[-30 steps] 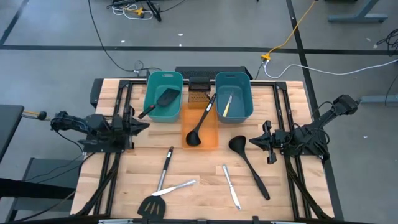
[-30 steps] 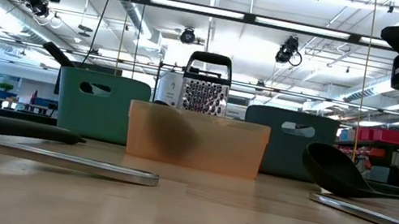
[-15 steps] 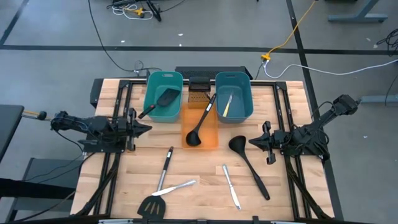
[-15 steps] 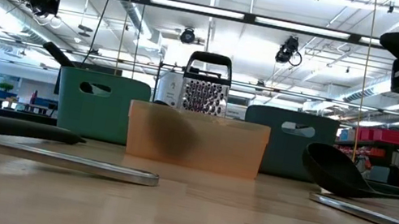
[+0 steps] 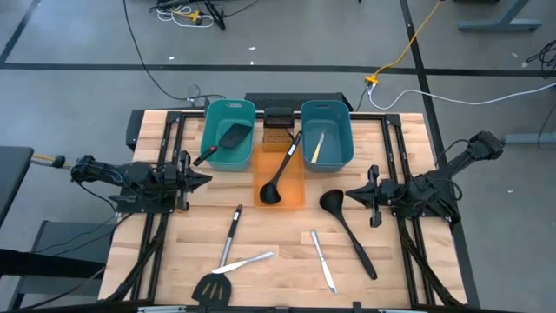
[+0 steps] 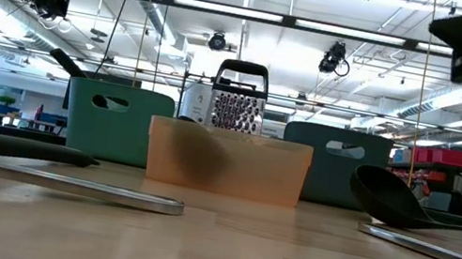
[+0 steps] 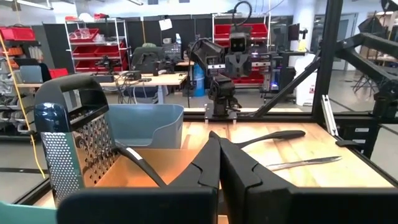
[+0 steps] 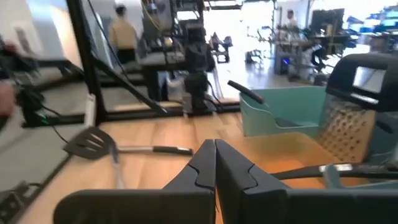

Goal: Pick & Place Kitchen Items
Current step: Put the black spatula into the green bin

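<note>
- Note the sorted items: a spatula (image 5: 228,139) lies in the left teal tub (image 5: 228,111), a knife (image 5: 318,144) in the right teal tub (image 5: 327,111), and a ladle (image 5: 280,170) leans in the orange tub (image 5: 281,196).
- Expect four utensils left on the table (image 5: 278,278).
- Consider the ladle on the table (image 5: 347,228) just beside the right gripper (image 5: 354,195): its bowl points toward the tubs and its handle runs diagonally toward the front edge.
- Verify that the right gripper and the left gripper (image 5: 201,179) are both closed and empty.

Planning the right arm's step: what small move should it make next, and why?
Probably open the right gripper and ease it toward the black ladle on the wood. Its fingers are shut and empty, and that ladle's bowl lies just beside it, nearer than the table knife. The left gripper waits shut at its side.
</note>
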`<action>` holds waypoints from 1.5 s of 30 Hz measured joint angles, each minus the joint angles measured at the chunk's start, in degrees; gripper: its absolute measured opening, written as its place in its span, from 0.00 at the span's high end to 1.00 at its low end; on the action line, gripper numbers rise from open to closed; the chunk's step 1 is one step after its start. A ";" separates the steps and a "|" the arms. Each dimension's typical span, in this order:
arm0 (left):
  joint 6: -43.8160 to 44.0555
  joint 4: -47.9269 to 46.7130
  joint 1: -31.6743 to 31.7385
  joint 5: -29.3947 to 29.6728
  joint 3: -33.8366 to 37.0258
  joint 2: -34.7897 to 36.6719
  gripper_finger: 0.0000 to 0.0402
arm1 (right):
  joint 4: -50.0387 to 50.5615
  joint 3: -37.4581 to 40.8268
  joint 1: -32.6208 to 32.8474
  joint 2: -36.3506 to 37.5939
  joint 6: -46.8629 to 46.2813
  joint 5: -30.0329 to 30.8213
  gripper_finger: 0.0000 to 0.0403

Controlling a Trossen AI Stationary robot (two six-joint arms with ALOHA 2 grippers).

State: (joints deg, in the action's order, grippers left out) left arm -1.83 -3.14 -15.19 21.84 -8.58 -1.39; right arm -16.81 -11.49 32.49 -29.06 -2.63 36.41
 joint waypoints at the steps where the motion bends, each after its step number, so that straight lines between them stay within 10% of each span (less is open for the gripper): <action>1: -0.02 0.13 0.01 -0.02 -0.02 -0.02 0.99 | 2.51 -2.27 -0.35 -1.18 -0.19 0.47 0.99; 19: 1.51 0.33 -0.01 2.12 -0.04 -0.02 0.99 | 18.43 -34.38 -11.66 -36.67 2.84 -1.48 0.80; 28: 2.93 0.37 -0.01 2.15 -0.04 -0.04 0.99 | 18.66 -49.70 -17.88 -58.17 9.79 -16.34 0.53; 45: 3.98 0.46 0.01 2.15 -0.04 -0.04 0.99 | 20.69 -66.29 -26.50 -76.06 15.49 -37.08 0.57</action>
State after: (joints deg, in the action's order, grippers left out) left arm 2.15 -2.68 -15.19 23.99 -8.62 -1.43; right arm 3.88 -77.78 5.99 -105.12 12.86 -0.67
